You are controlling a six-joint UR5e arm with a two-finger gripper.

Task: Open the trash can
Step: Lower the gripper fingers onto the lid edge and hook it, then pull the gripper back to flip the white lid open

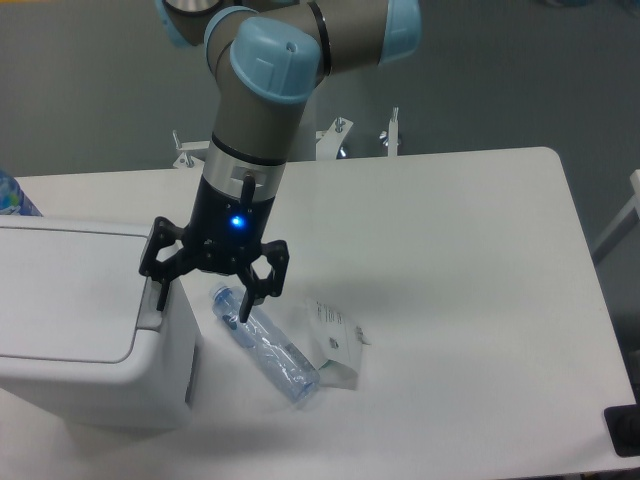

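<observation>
The trash can [75, 330] is a large boxy white bin at the left of the table, its flat lid [60, 290] down. A grey latch tab [150, 312] sits at the lid's right edge. My gripper [200, 302] hangs open just right of that edge, with its left finger [158, 290] over the tab and its right finger [246, 300] over the table by a bottle's cap. Nothing is held between the fingers.
A crushed clear plastic bottle [265, 345] lies diagonally on the table right of the bin, with a small white carton [338, 340] beside it. A blue-labelled bottle [12, 195] shows at the far left edge. The table's right edge [590, 260] borders the grey floor.
</observation>
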